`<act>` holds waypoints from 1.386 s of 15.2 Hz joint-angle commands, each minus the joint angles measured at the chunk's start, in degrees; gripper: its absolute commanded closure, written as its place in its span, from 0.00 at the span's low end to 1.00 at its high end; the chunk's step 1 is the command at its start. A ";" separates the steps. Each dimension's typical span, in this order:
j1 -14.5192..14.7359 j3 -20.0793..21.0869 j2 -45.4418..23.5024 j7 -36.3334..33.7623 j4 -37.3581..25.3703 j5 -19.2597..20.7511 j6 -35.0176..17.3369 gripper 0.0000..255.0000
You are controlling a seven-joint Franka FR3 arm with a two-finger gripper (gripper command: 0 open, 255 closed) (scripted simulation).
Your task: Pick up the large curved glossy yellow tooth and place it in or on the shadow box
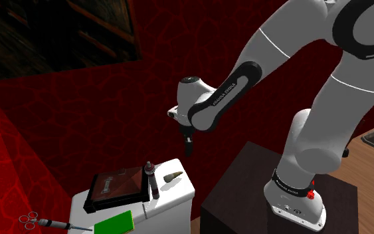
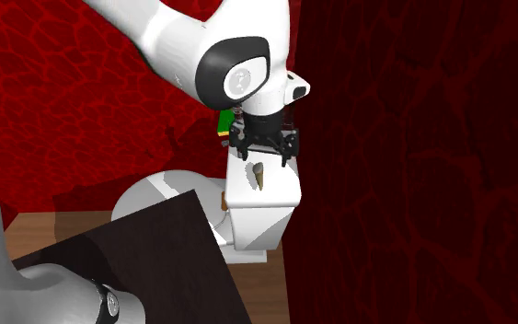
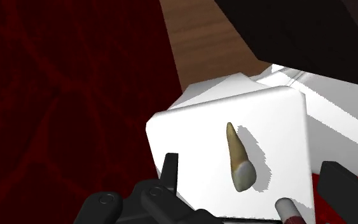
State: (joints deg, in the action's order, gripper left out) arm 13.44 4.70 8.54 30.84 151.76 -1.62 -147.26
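Observation:
The yellowish-brown curved tooth (image 1: 172,177) lies on the lid of a white toilet tank (image 1: 176,195), near the end closest to the arm. In the second exterior view the tooth (image 2: 259,175) sits just under my gripper (image 2: 264,153), which hangs a short way above it. The wrist view has the tooth (image 3: 239,158) lying between my two fingers (image 3: 170,169), which stand wide apart and do not touch it. My gripper (image 1: 188,143) is open and holds nothing. The shadow box (image 1: 117,186), a dark frame with a reddish inside, lies flat further along the lid.
A dark upright bottle-like item (image 1: 151,175) stands between the tooth and the box. A green block (image 1: 115,222) and a slim syringe-like tool (image 1: 62,226) lie beyond. Red walls close in on the tank. My dark stand (image 1: 278,193) is beside it.

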 commanded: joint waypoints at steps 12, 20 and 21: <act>4.15 1.97 -26.21 4.69 -7.46 4.12 -20.01 0.00; 5.40 0.58 -31.52 3.85 -9.13 5.20 -23.67 0.00; 5.40 0.58 -31.52 3.85 -9.13 5.20 -23.67 0.00</act>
State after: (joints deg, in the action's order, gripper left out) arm 18.80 5.30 -22.89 34.71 142.70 3.57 -170.89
